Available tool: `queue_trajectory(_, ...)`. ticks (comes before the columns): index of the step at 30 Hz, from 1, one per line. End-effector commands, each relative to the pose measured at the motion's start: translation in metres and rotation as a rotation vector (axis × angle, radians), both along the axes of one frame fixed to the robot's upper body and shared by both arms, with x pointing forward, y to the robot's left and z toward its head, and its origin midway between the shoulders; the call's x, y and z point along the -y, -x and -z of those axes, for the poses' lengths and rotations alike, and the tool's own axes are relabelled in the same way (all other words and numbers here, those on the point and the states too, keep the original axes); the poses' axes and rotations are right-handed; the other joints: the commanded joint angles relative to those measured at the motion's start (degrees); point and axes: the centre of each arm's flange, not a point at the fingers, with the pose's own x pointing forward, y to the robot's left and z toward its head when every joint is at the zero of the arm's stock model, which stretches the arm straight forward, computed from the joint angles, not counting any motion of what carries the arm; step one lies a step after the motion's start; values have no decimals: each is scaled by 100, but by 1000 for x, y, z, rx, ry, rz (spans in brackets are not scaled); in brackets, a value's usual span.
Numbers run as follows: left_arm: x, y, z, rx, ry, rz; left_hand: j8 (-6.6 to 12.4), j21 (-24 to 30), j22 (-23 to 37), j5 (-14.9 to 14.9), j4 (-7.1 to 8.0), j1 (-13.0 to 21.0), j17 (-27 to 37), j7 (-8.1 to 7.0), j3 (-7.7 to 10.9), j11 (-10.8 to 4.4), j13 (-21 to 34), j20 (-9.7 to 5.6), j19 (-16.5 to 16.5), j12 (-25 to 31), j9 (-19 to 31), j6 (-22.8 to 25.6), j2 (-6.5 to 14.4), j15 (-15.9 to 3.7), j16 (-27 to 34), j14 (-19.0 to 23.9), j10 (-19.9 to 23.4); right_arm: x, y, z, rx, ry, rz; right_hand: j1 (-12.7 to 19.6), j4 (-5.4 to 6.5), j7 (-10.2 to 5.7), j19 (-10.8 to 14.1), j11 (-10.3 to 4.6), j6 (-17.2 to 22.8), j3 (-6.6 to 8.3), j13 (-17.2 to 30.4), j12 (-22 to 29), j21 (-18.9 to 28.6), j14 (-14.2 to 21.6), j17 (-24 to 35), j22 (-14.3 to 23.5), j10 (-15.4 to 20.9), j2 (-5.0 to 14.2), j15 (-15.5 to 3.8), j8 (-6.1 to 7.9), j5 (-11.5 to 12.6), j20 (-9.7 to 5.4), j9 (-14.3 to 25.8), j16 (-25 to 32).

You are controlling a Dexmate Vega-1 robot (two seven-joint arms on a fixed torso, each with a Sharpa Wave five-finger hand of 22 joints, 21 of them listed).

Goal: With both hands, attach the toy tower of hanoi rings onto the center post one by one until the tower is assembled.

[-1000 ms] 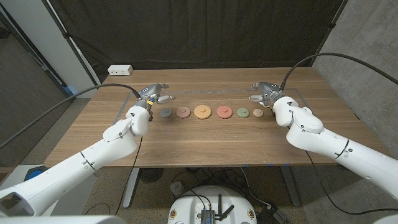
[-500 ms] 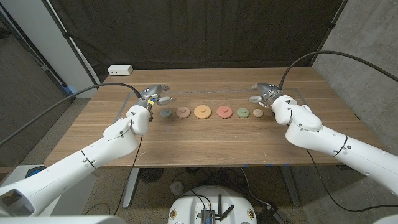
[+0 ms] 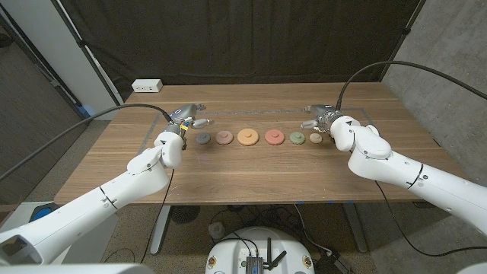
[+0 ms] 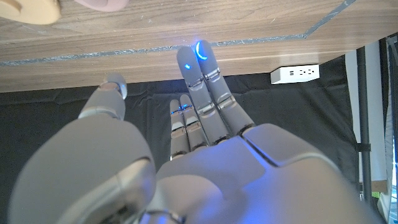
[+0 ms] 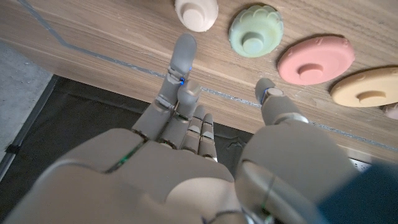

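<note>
Wooden table [image 3: 251,171] with a thin outlined rectangle [image 3: 251,113] marked on its top. White power strip [image 3: 147,86] at the far left corner of the tabletop, its outlets also visible in the left wrist view. Black curtain [image 3: 243,38] behind the table; grey concrete wall [image 3: 449,46] to the right.
</note>
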Motion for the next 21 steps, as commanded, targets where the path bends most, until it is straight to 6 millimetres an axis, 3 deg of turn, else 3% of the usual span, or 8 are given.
queue_trajectory(1,-3,2,5,12,20,-7,62,61,4,28,-5,80,28,1,-33,17,34,-428,66,35,27,105,12,-582,57,71,93,-9,0,4,-22,32,-6,51,-2,-23,12,3,-23,-12,-9,35,75,-45,3,15,-10,-38,-734,0,-24,-442,18,-17)
queue_trajectory(21,-2,-1,7,-11,26,3,50,107,-44,31,-5,118,-27,17,-66,47,42,-397,20,6,23,108,24,-582,99,27,82,-24,-6,8,-43,45,-22,117,11,-22,-38,-1,9,-42,-31,75,105,-81,0,-58,33,16,-736,51,-79,-444,15,-19)
